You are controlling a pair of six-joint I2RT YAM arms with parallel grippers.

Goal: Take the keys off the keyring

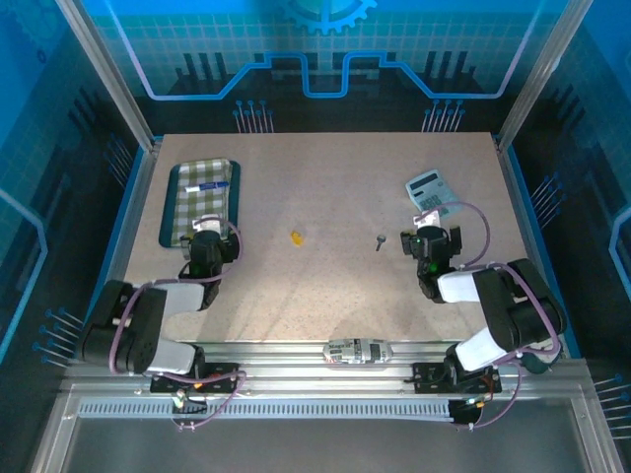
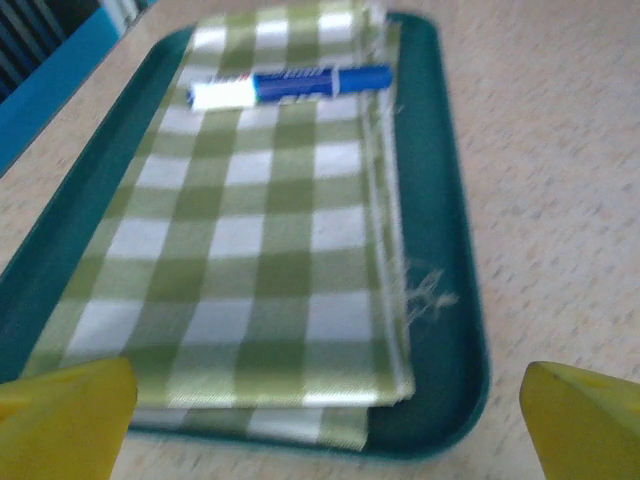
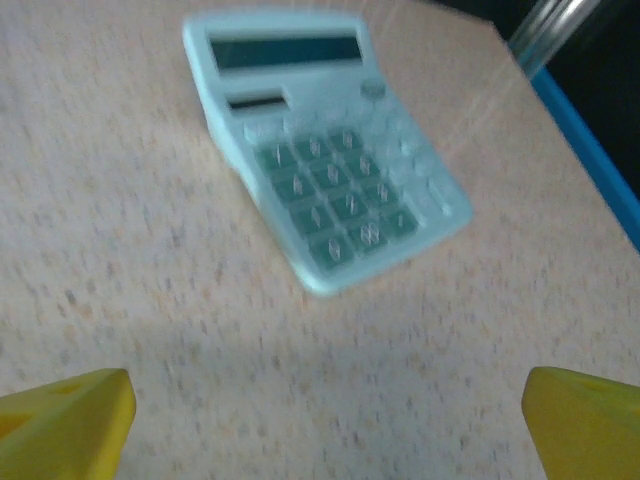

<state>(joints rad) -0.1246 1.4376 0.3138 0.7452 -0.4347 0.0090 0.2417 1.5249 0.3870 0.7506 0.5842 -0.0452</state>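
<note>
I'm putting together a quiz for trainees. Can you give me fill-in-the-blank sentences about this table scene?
1. The blue marker lies on a checked cloth inside a teal ____.
2. The open right gripper faces a pale ____ with buttons.
3. The key and the keyring lie ____, not joined.
Missing words: tray; calculator; apart.

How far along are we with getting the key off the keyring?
Done, by the look of it: the key lies on the table, clearly apart from the yellow-orange keyring. In hand: nothing. The left tool is open by the tray with the checked cloth, and the right tool is open near the calculator. Left: nothing visible, though the keyring is too small to check closely.
</note>
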